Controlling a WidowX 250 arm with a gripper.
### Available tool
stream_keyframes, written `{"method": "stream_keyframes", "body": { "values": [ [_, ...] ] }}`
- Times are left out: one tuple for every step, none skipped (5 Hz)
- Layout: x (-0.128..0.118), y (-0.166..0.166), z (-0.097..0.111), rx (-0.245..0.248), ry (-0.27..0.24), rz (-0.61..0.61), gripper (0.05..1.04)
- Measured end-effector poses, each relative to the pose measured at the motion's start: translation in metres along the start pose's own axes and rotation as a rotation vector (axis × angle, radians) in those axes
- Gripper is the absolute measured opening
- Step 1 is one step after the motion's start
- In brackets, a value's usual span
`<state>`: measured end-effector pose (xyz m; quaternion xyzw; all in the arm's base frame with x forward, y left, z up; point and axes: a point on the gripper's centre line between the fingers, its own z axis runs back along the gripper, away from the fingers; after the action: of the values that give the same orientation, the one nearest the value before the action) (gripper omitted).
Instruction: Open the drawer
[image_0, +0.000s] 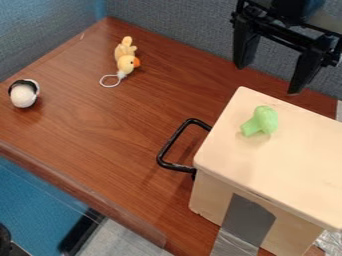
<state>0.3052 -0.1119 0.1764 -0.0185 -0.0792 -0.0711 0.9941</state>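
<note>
White and black, a small round object (23, 94) is seen at the far left of the wooden desk (113, 135), with a yellow plush toy (125, 61) and its pale loop lying to the right of it. Further right, the black handle (174, 143) is found standing out from the left side of the pale wooden box (287, 165); by it the drawer is presumably to be drawn leftward, away from the box. The handle's long bar is slanted from upper right to lower left, roughly along the box's left edge. Grey tape (248, 220) is stuck to the box's near side, and a green toy (261, 121) is set on its top. Above the box's far edge in the view, the hand (269, 78) is held with its two fingers well apart and nothing between them. From there the handle lies down and to the left, so the box's corner must be cleared before the bar can be reached. The finger line is set roughly across the bar, which seems to suit a grip. The drawer's front is hidden under the top's edge, and its gap cannot be judged; the box's right end is cut off.
</note>
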Motion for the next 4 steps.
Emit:
{"method": "stream_keyframes", "body": {
  "values": [
    [-0.003,0.000,-0.009,0.000,0.030,0.001,1.001],
    [-0.015,0.030,-0.024,-0.005,0.066,0.103,1.001],
    [-0.022,0.052,-0.022,-0.029,0.041,0.164,1.001],
    [-0.031,0.079,-0.033,-0.055,0.026,0.224,1.001]
  ]
}}
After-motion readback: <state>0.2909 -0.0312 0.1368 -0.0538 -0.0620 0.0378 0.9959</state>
